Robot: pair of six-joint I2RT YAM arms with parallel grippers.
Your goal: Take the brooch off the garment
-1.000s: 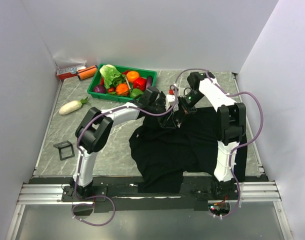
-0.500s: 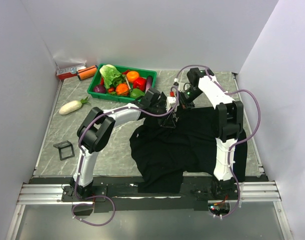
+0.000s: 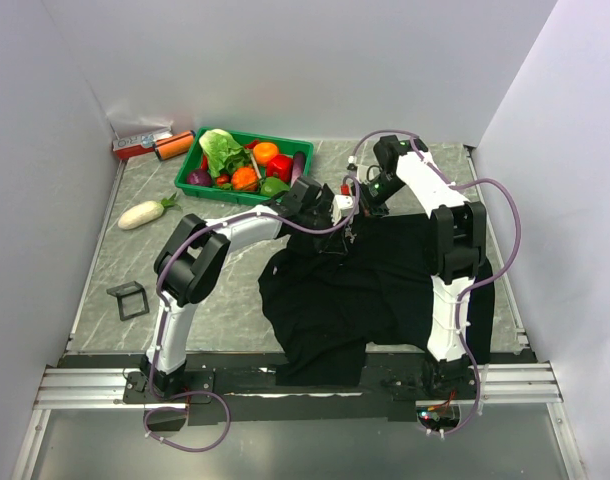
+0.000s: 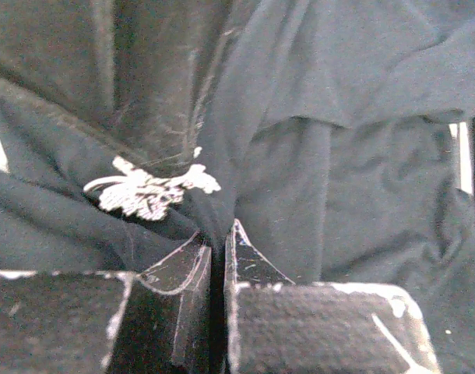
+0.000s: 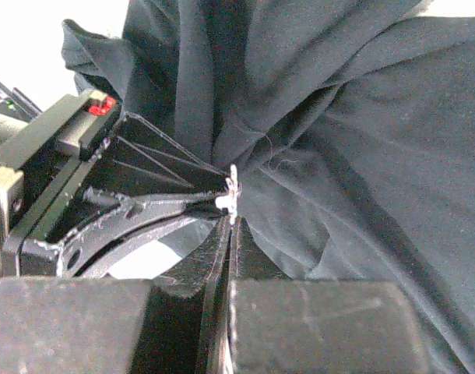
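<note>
- The brooch (image 4: 148,191) is a tiny, sparkly white pin. It sits on a bunched-up fold of the garment (image 3: 375,290), near the far edge of the shirt, where the two arms meet.
- The garment is a big black shirt, soft and floppy. It lies in a heap of folds on the worktop (image 3: 125,260).
- The left jaws are almost shut. They pinch a fold of black cloth just beside the brooch and do not touch the brooch itself.
- The right jaws are pressed tight together. In the right wrist view, their tips are right next to the brooch (image 5: 231,195), which shows its thin side there. It is hard to tell if anything is between them.
- The brooch looks very light, hard and shiny, so it may slip out of a pinch.
- Its thin arms look easy to bend, so the thicker middle is probably the best place to hold it.
- The cloth is soft and will likely lift with the pin. It probably needs holding down close beside the brooch.
</note>
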